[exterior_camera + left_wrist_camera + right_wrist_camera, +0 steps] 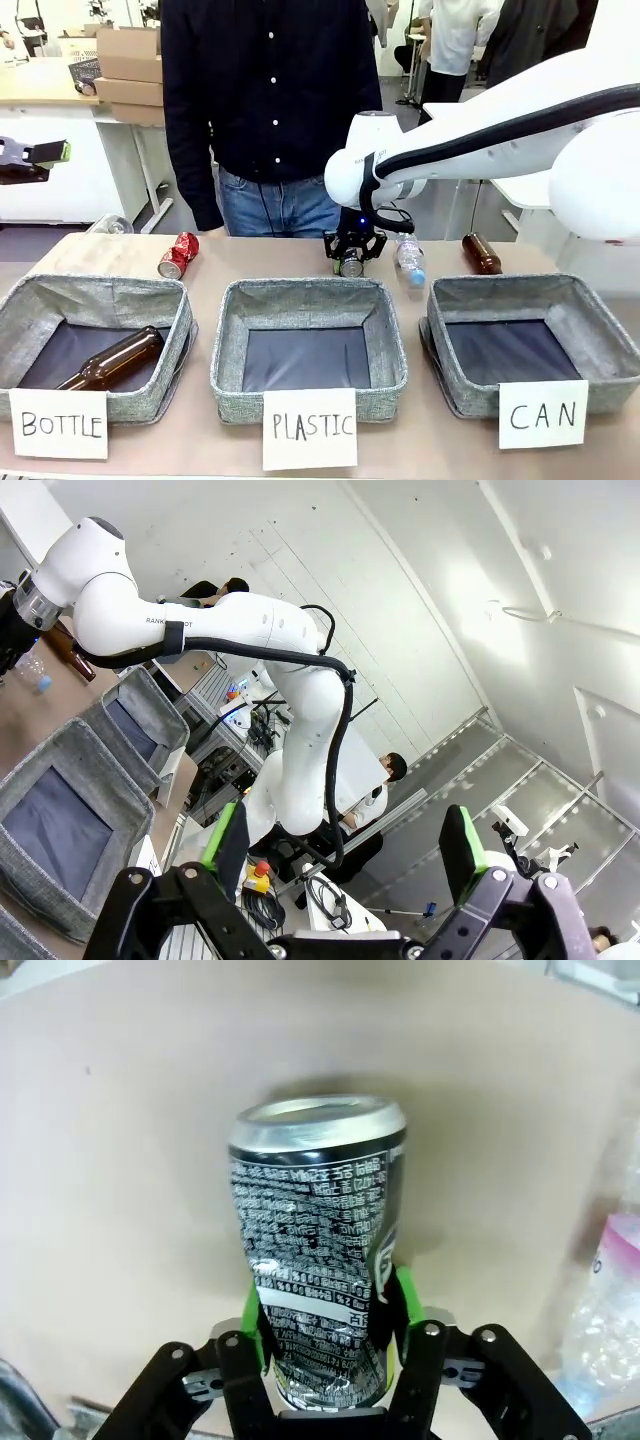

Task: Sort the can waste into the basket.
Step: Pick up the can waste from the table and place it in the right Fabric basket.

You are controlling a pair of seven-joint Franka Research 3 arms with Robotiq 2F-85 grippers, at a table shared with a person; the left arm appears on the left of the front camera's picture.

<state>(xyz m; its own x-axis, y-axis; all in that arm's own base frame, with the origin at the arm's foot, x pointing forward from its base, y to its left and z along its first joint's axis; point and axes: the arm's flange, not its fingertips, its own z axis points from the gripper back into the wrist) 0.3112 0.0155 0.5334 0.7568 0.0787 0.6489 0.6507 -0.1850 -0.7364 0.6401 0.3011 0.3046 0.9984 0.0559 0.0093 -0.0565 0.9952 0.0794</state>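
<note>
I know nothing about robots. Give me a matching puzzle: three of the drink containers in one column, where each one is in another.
1. red can
2. silver and dark can
3. clear plastic bottle

a. on the table behind the gap between the PLASTIC basket and the CAN basket
b. clamped between the fingers of the right gripper
c. lying on the table behind the BOTTLE basket

Pairs: 1-c, 2-b, 3-a.

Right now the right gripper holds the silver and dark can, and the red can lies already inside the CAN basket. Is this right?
Not fully. The right gripper does hold the silver and dark can, but the red can is not in the CAN basket: the front view shows it lying on the table behind the BOTTLE basket.
</note>
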